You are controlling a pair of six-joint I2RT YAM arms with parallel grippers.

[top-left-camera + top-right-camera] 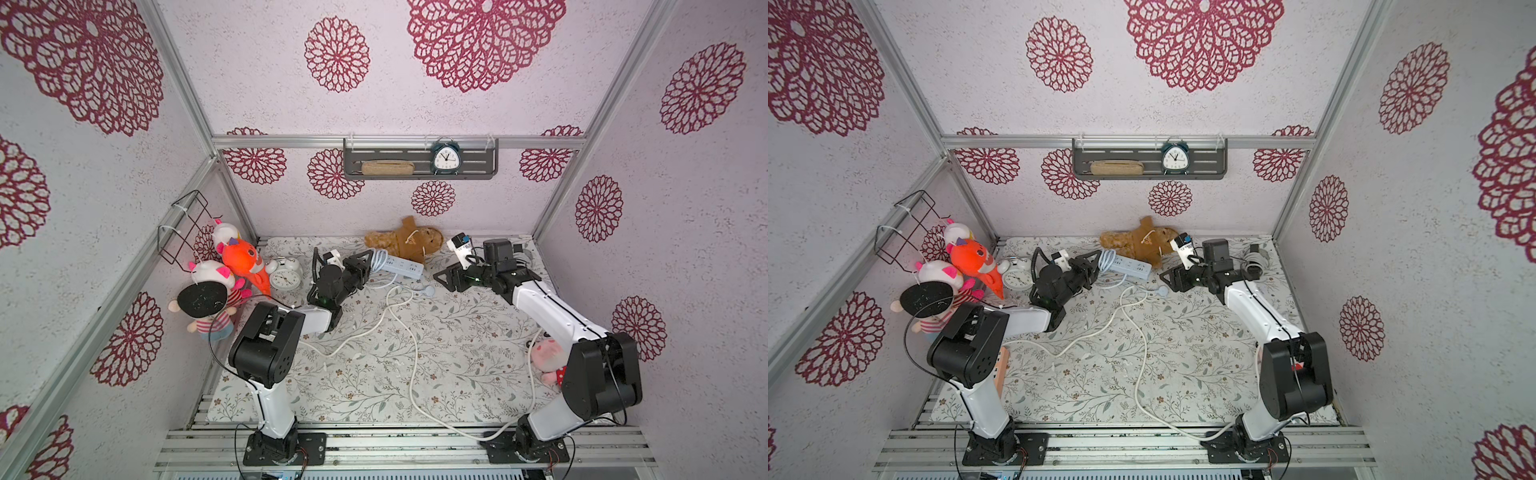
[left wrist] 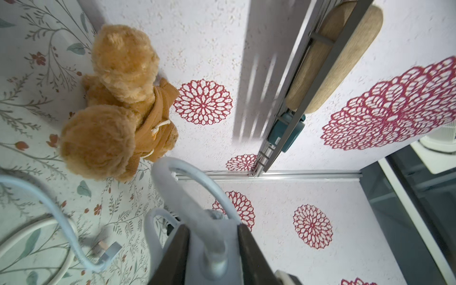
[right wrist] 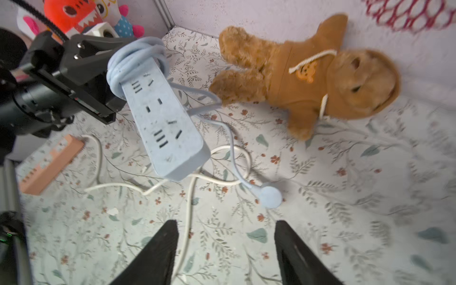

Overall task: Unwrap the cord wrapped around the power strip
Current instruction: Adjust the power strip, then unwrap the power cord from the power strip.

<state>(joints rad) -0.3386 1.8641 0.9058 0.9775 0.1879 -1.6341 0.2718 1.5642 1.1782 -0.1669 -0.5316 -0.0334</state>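
Clamping the wrapped end of the blue power strip [image 3: 162, 118] in my left pincer [image 1: 368, 266], I hold it off the mat beside the teddy bear [image 3: 308, 79]. My right pincer [image 3: 225, 222] hangs agape near the plug [image 3: 270, 196]. Risk: cord [image 3: 133, 56] loops pinned under my grip could jam when pulled. The wall shelf [image 1: 482, 164] holds a teal alarm clock [image 1: 445, 158] and a tan pouch [image 1: 386, 167].

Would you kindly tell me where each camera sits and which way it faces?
Both top views: high over the front edge, facing down toward the back wall; both arms show, left gripper on the power strip, right gripper clear of it.
Left wrist: on the left arm, facing along its clamped jaws toward the teddy bear and the shelf.
Right wrist: on the right arm, facing over its open jaws at the power strip, plug and left gripper.
Shared: both wrist views show the teddy bear and the cord.
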